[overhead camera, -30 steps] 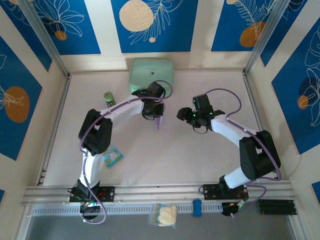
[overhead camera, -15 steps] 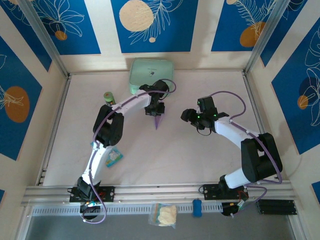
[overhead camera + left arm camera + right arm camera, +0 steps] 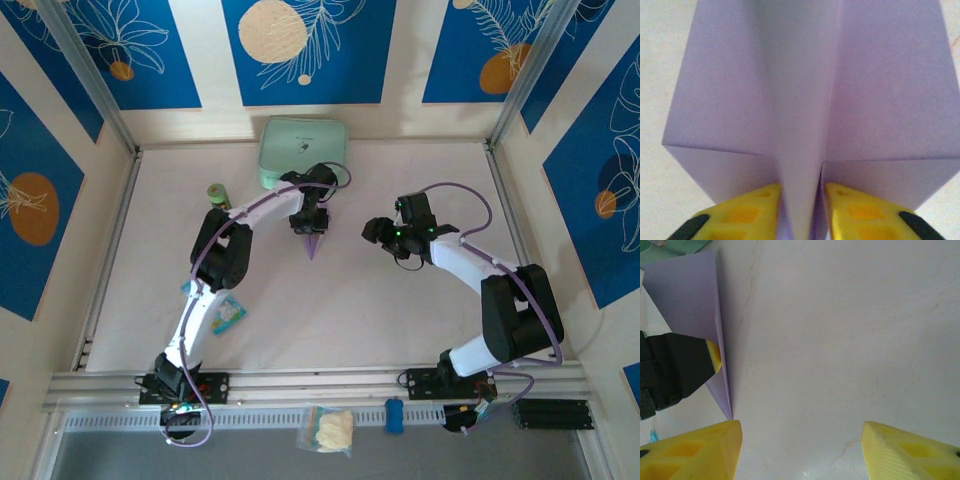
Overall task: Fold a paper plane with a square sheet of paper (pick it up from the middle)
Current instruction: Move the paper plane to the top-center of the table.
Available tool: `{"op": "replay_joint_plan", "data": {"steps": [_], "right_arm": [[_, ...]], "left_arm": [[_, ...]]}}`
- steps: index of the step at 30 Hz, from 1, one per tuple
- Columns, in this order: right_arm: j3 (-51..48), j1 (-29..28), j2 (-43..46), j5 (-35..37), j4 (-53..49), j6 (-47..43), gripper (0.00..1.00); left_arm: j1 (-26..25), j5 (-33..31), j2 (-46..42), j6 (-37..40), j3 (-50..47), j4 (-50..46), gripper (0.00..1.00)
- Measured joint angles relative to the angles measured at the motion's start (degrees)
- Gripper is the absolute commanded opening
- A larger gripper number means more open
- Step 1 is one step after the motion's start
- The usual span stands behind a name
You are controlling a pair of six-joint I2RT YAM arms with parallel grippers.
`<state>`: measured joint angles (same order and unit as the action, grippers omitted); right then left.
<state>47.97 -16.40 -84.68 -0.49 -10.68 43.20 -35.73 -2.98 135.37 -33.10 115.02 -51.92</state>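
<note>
The paper plane (image 3: 315, 243) is a lavender dart lying on the table's middle, nose toward the near edge. In the left wrist view the paper plane (image 3: 805, 100) spreads both wings, and its centre keel runs down between my left gripper (image 3: 801, 212) fingers. The jaws stand slightly apart, with a dark gap between the right finger and the keel. From above, the left gripper (image 3: 310, 222) sits over the plane's middle. My right gripper (image 3: 372, 232) hovers open to the right of the plane. In its own view the right gripper (image 3: 800, 450) holds nothing, and the plane (image 3: 690, 295) lies at the left.
A mint-green pouch (image 3: 303, 150) lies at the back. A small green bottle (image 3: 217, 194) stands behind the left arm. A blue-and-white snack packet (image 3: 227, 313) lies near the left arm's base. A clear bag (image 3: 330, 430) rests on the front rail.
The left gripper lowered the plane to the table, then its jaws loosened around the keel. The right gripper drew back slightly to the right.
</note>
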Motion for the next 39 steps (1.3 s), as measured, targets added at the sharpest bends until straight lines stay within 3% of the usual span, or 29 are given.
{"op": "replay_joint_plan", "data": {"steps": [13, 27, 39], "right_arm": [[0.0, 0.04, -0.83, -1.07, 0.0, 0.0, 0.64], [0.0, 0.04, -1.9, -1.49, 0.35, 0.0, 0.64], [0.02, 0.04, -2.67, -1.88, 0.57, -0.07, 0.63]], "left_arm": [[-0.02, -0.11, 0.24, -1.84, -1.11, 1.51, 0.42], [-0.39, -3.76, -0.55, -8.92, -3.15, 4.26, 0.43], [-0.39, -5.27, -0.55, -9.86, -3.23, 5.4, 0.51]]}}
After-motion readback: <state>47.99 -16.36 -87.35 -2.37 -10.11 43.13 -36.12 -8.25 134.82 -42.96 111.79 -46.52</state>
